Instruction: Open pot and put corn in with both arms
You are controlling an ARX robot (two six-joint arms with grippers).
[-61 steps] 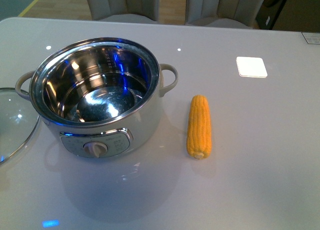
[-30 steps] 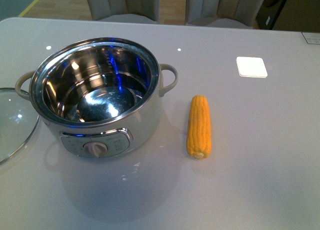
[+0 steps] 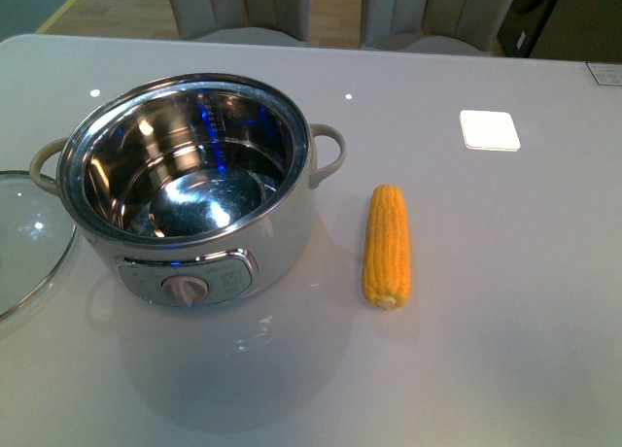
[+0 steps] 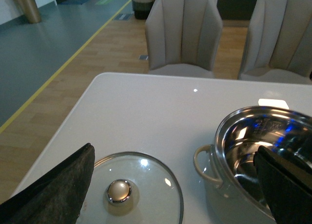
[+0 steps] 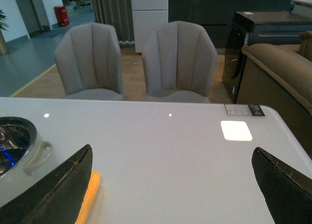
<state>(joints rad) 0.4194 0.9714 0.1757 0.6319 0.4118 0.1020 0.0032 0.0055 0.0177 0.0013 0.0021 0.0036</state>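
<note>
The white pot (image 3: 288, 235) stands open on the table, its steel bowl holding nothing; its dial panel faces the front edge. The yellow corn (image 3: 387, 245) lies flat on the table to the pot's right, a short gap from it. Neither arm shows in the front view. In the left wrist view my left gripper (image 4: 174, 151) is open above the table, between the glass lid (image 4: 146, 170) and the pot (image 4: 220, 136). In the right wrist view my right gripper (image 5: 171, 149) is open over bare table, with the corn (image 5: 87, 197) beside one finger and the pot's handle (image 5: 43, 155) further off.
The glass lid (image 3: 29, 238) lies flat left of the pot, knob (image 4: 119, 191) up, partly off the picture. A white square pad (image 3: 489, 129) sits at the back right. Two grey chairs (image 5: 178, 63) stand behind the table's far edge.
Only the blue reflections in the pot's bowl and on the table have shifted. Pot, corn and lid have stayed where they were.
</note>
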